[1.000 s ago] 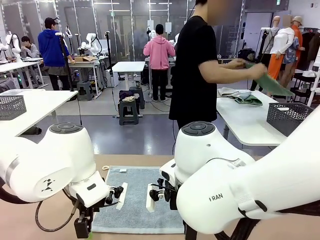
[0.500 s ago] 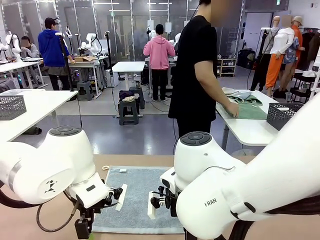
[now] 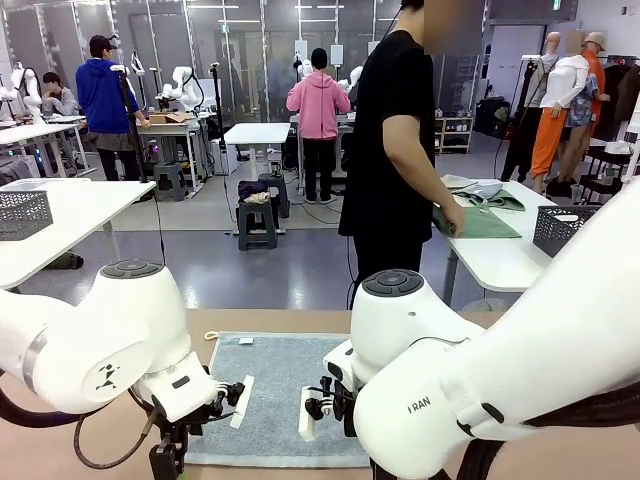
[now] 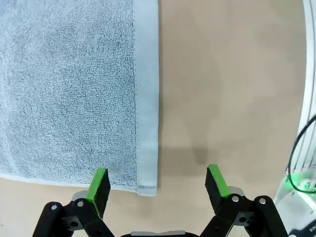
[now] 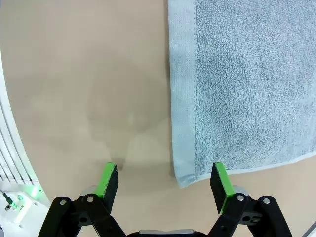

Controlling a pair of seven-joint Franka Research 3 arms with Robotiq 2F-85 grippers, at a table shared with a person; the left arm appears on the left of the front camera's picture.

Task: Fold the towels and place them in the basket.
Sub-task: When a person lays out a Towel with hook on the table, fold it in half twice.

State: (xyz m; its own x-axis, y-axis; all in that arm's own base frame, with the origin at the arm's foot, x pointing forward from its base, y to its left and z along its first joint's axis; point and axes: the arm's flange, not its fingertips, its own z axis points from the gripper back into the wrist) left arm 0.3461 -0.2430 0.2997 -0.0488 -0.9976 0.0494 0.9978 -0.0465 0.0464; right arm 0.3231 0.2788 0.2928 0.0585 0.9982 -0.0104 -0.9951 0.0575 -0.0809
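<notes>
Left gripper [image 4: 157,174] and right gripper [image 5: 164,170] hang wide open over towel [image 4: 69,89] corners; fold not begun, next pinch both.

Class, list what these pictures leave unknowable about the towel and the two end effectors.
1. Front view: the left arm and right arm hide the ends of the near edge of the towel.
2. Left wrist view: towel cut off by top and left edges; height of the left end effector above the table unclear.
3. Right wrist view: towel cut off by top and right edges; height of the right end effector likewise unclear.
</notes>
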